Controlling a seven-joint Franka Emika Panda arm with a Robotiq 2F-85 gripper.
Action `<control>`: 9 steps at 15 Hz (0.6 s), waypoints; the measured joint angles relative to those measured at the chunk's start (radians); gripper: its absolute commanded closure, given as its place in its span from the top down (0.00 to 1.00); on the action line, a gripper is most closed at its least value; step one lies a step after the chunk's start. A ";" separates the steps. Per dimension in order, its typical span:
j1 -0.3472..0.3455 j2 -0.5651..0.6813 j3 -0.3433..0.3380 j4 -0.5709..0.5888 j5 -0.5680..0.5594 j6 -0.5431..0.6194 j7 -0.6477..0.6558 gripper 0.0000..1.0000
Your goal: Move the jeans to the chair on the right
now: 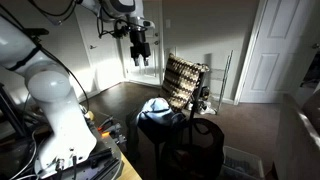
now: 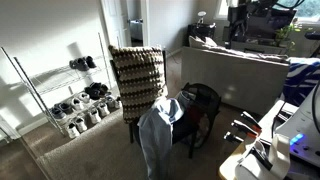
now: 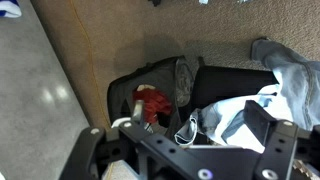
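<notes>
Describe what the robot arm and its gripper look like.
The arm has bulky, rounded, glossy white shells, and a thin dark cable loops beside it. The gripper is black and blocky with two short fingers. In the wrist view its frame is matte black with small round bolts.

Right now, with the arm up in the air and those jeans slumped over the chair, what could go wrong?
1. The jeans are a floppy heap hanging down toward the carpet. If only one fold gets pinched, the rest might drag or slip free.
2. The tool hangs high above. On the way down it could catch the patterned chair back, which stands right beside the jeans.
</notes>
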 measured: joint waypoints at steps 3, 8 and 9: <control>0.000 0.000 0.000 0.000 0.000 0.000 0.000 1.00; 0.003 0.000 0.000 0.000 0.000 0.000 0.000 1.00; 0.010 0.000 0.000 0.003 0.003 0.001 0.001 1.00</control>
